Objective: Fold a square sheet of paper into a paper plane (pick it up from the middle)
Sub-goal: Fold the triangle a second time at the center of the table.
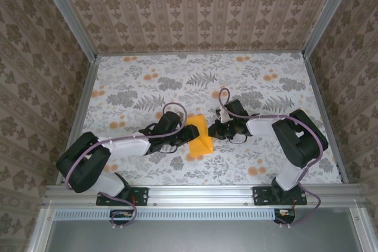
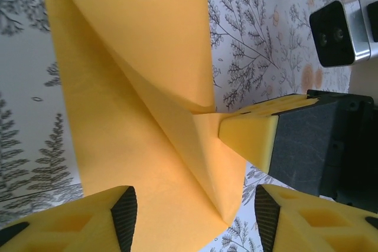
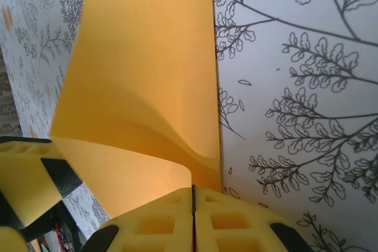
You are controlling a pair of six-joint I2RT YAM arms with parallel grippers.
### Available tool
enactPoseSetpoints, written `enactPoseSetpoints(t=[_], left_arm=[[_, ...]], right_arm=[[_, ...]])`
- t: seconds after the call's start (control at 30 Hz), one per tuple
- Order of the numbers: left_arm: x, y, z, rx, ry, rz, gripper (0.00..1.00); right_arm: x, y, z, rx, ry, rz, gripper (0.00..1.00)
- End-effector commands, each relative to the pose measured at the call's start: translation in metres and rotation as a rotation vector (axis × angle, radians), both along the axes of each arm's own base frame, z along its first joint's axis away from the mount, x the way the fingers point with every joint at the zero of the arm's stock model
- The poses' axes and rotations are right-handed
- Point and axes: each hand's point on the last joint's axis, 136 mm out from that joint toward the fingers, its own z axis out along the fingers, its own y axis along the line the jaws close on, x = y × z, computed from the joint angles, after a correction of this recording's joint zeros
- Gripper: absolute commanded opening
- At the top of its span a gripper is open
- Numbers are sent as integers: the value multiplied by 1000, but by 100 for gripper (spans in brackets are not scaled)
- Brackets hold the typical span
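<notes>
Sheet: one square sheet of paper [image 1: 199, 136], orange-yellow, lying on the floral cloth [image 1: 147, 81] towards the front middle of the table, directly between the two grippers.
Sheet shape: not flat; one flap is lifted and curls over the rest, and a soft diagonal fold runs to its right edge.
Right gripper [image 3: 194, 205]: fingers pressed together, nipping the sheet where the curled flap meets the lower layer.
Left gripper [image 2: 195, 219]: fingers apart, with the sheet's near corner lying in the gap. Contact with the pads: cannot tell.
Spacing: the gripper tips are near each other, on opposite sides of the sheet.
Count: sheets 1; grippers 2; arms 2.
</notes>
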Motion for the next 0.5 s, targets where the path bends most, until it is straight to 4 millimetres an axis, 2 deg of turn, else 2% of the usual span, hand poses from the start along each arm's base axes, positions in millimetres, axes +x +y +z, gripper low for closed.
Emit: enactPoseSetpoints(t=[0.0,0.47], left_arm=[[4,-15,6,-22,-19,-35,56],[13,-29,-9,9,9,-53,52]], right_arm=[[-1,2,9,47,-11,1,8],[2,1,18,78,-7,-7,15]])
